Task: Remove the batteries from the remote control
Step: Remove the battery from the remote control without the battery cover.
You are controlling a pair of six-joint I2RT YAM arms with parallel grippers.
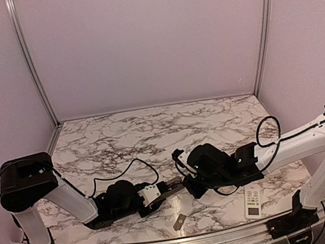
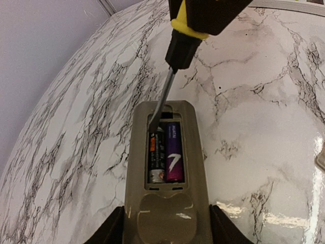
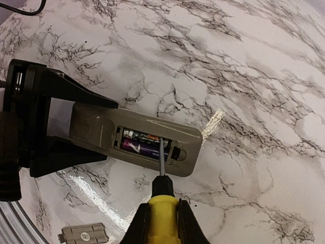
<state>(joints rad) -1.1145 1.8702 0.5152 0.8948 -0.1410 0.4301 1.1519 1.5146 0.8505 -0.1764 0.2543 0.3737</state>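
Now 2 batteries (image 2: 172, 152) fill the remote (image 3: 94, 129) the left tool (image 2: 167, 235) grasps; right tool (image 3: 163, 226) clamps screwdriver (image 2: 182, 46).

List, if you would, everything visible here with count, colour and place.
taupe remote control: one, taupe, table centre, bay open
dark battery: one, black and orange, in the bay
purple battery: one, purple, beside it
screwdriver: one, yellow-and-black handle, tip in the bay
cover plate: one, grey, table's near edge
white remote control: one, white, near right arm's base
marble table: one, white, dark-veined, underneath
left end effector: one, black, gripping taupe remote control
right end effector: one, black, gripping screwdriver
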